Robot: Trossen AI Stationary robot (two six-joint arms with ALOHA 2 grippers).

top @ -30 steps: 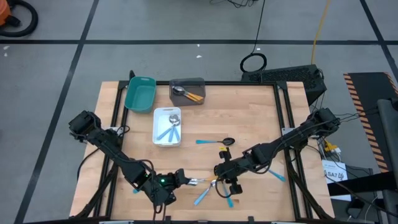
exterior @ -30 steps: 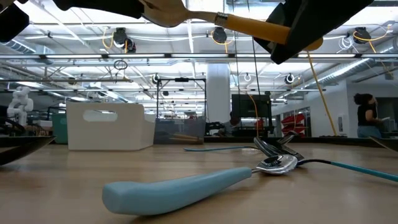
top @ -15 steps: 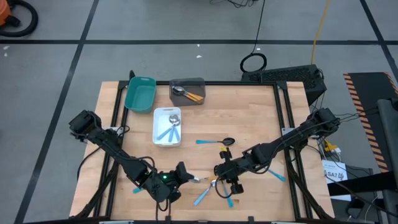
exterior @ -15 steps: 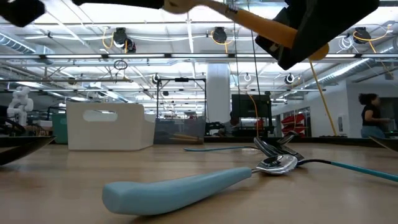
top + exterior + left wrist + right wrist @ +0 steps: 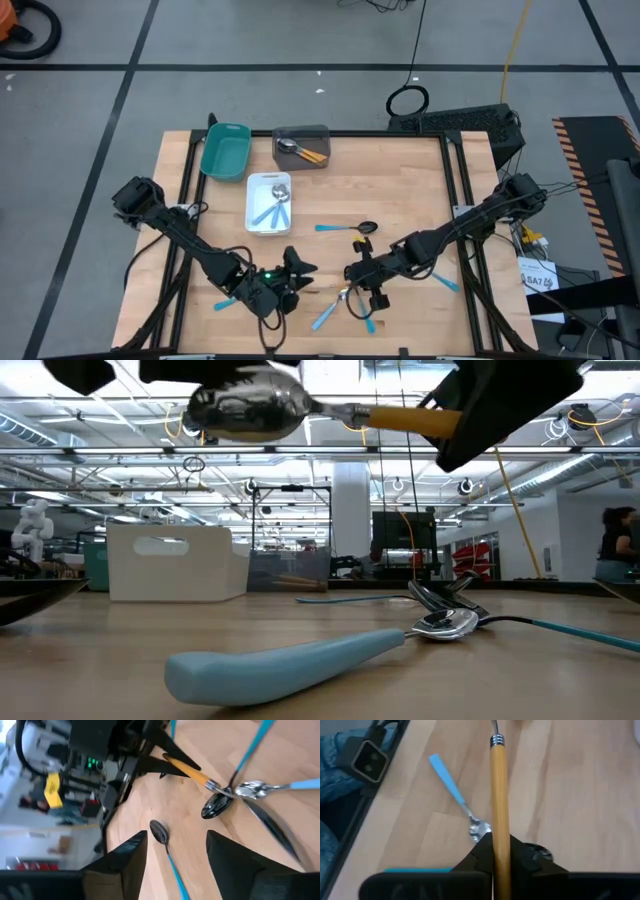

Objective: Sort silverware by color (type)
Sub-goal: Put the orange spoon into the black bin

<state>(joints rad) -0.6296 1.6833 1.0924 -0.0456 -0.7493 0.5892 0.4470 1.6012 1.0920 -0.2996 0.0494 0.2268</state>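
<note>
Orange-handled spoon [image 5: 498, 810]: thin orange plastic handle, silver ring, shiny silver bowl. It is lifted off the table near the front edge, level in the low view.
Right gripper [image 5: 496, 851]: closed tight on the orange handle, holding the spoon up.
Left gripper [image 5: 291, 270]: just beside the spoon's bowl end, fingers spread apart, nothing in it.
Light-blue spoons on the table [image 5: 326, 316]: several lie loose on the wood around the two grippers, thin blue handles, shiny bowls.
Black-bowled spoon [image 5: 347, 228]: blue handle, lying alone near the middle.
White tray [image 5: 252, 208]: holds blue-handled spoons.
Grey tray [image 5: 322, 132]: at the far edge, holds orange-handled spoons.
Teal tray [image 5: 207, 154]: beside the grey one.
</note>
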